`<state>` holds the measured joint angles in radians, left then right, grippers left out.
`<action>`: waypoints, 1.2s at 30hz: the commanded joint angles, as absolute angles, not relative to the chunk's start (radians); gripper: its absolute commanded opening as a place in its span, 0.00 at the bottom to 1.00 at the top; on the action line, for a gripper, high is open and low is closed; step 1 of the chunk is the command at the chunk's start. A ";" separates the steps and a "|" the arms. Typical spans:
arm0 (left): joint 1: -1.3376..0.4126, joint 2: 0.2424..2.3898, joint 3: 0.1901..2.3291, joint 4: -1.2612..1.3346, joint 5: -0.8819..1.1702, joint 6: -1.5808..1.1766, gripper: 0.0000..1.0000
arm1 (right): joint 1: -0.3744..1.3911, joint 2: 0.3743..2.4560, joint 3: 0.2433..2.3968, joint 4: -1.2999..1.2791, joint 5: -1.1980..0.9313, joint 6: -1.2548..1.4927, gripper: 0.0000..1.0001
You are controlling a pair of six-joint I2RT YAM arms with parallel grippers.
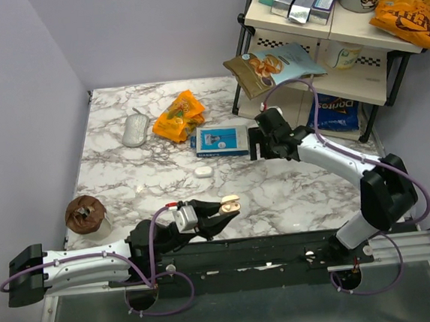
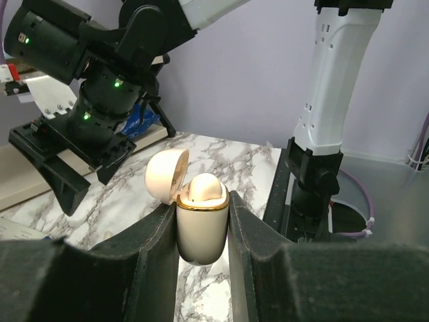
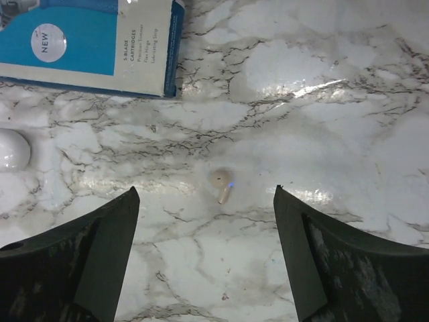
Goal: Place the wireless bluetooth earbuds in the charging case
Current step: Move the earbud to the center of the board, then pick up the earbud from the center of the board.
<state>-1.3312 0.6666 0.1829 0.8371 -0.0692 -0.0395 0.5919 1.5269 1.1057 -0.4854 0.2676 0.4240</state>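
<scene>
My left gripper (image 1: 229,209) is shut on the charging case (image 1: 230,202), a cream capsule with a gold rim, and holds it upright above the table's near edge. In the left wrist view the gripper (image 2: 202,204) clamps the case (image 2: 200,228) by its sides. Its lid (image 2: 164,176) is hinged open and one cream earbud (image 2: 204,187) sits in the top. My right gripper (image 1: 259,146) is open and hovers over the table's middle right. In the right wrist view a second earbud (image 3: 221,182), cream with a blue light, lies on the marble between the spread fingers of that gripper (image 3: 206,193).
A blue-and-white box (image 1: 221,140) lies left of the right gripper, with a small glossy white rounded piece (image 1: 201,172) in front of it. A mouse (image 1: 134,128), an orange snack bag (image 1: 179,116) and a white container with a brown top (image 1: 85,213) are to the left. A shelf rack (image 1: 318,46) stands at the back right.
</scene>
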 commanded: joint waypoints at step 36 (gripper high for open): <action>-1.341 0.733 0.202 0.848 -0.107 -0.048 0.00 | 0.522 1.789 1.077 -0.433 0.147 0.540 0.45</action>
<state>-1.3312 0.7269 0.1833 0.8238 -0.0952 -0.0540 0.5232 1.7729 1.0874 -0.4438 0.1543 0.5488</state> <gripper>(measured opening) 0.367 0.473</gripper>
